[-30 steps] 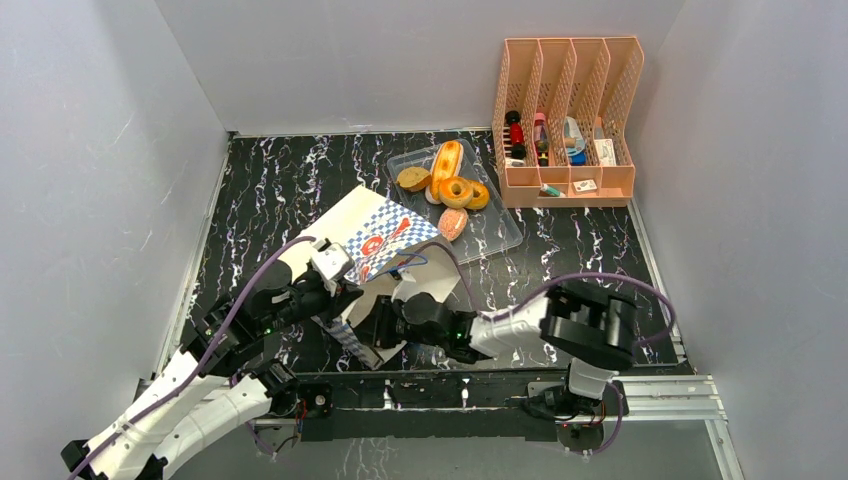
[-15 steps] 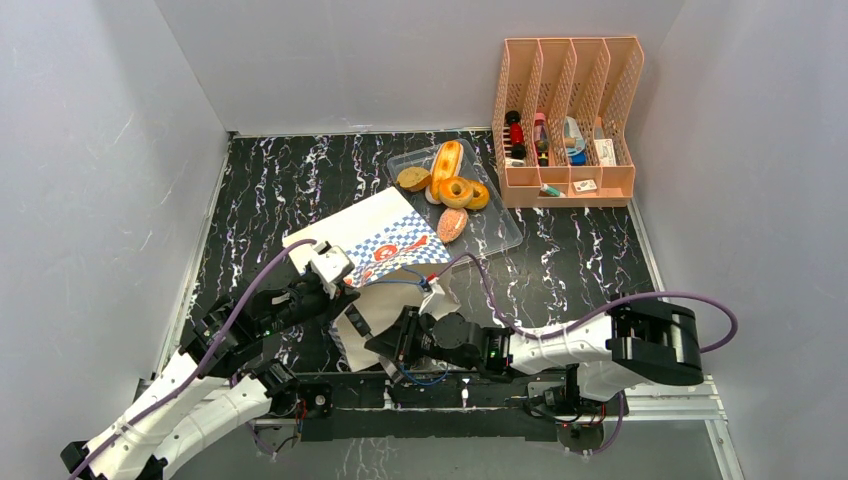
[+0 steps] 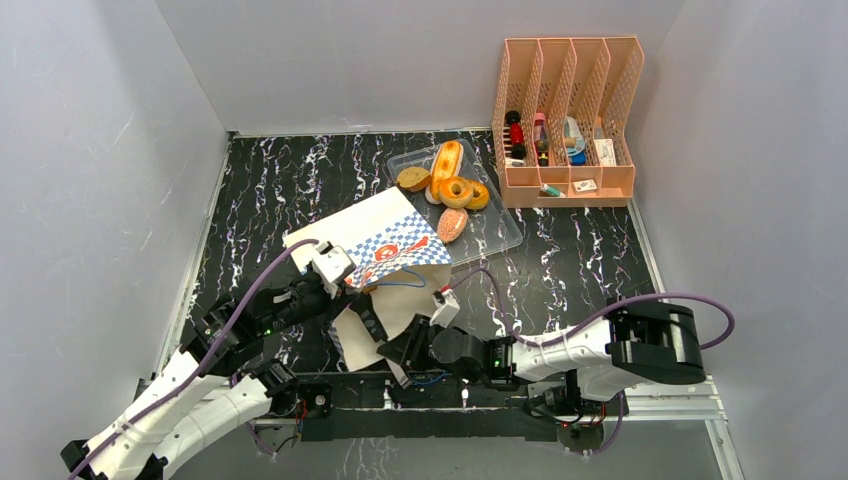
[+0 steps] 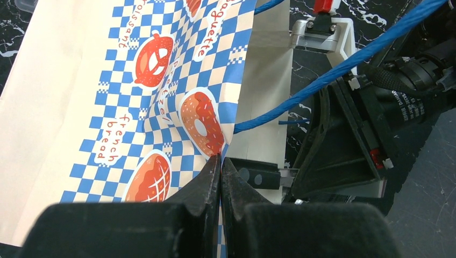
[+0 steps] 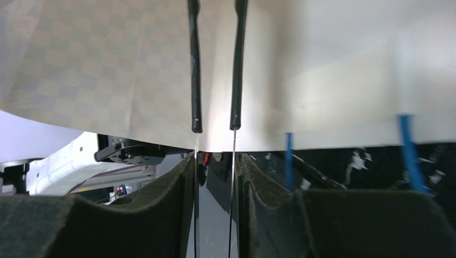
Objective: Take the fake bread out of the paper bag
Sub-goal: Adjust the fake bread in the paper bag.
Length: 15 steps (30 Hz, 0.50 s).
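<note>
1. Bread first: the fake bread visible from above lies on the clear tray, well apart from the bag's mouth. Whether any piece is left inside is hidden.
2. The paper bag lies on its side on the tabletop, with its mouth towards the arms' bases and its closed end near the tray.
3. The left end effector is clamped on the rim of the bag's mouth, right at the checkered band. That pinch should be firm and lifted slightly so the opening gapes rather than folds flat.
4. The right end effector sits low at the mouth, over the pale inner flap. In its wrist view the jaws stand close together with a narrow gap, and I cannot tell whether they hold paper.
5. The step in hand looks like opening the mouth to check or empty the bag. Done well, the right arm spreads the lower lip away from the left pinch, pulling along the paper and not across it, since thin paper likely tears at a crease.
6. The blue cord handle runs across the right arm's path, so fingers should stay out of the loop to avoid dragging the whole bag.
7. If something is inside, raising the closed end should let it slide out towards the opening.
</note>
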Each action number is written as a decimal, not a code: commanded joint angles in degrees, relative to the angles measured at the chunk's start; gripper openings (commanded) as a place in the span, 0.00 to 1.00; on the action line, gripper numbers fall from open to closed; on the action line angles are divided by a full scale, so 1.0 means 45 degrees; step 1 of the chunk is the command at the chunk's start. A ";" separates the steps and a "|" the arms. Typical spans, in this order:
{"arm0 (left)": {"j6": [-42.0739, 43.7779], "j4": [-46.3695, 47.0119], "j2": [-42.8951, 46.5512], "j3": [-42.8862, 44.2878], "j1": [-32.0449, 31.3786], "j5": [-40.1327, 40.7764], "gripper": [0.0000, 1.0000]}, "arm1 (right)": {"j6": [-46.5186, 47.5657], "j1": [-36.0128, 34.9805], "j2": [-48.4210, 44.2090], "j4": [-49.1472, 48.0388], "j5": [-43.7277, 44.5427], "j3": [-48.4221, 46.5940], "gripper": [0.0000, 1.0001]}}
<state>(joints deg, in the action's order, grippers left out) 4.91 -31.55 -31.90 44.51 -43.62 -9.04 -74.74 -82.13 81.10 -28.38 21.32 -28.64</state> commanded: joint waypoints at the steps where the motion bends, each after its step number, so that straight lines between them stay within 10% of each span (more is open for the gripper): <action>1: 0.0147 0.0203 -0.0129 0.0536 -0.0034 -0.0069 0.00 | -0.1619 -0.0128 -0.0785 -0.0474 0.0794 0.0856 0.29; 15: 0.0177 0.0758 -0.0281 0.0042 -0.0034 -0.0265 0.00 | -0.5496 -0.0128 0.0206 -0.1595 0.0013 0.1559 0.31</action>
<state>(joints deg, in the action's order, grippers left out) 5.37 -30.22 -32.97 44.56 -43.62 -9.06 -92.38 -82.41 81.25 -30.39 21.41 -21.19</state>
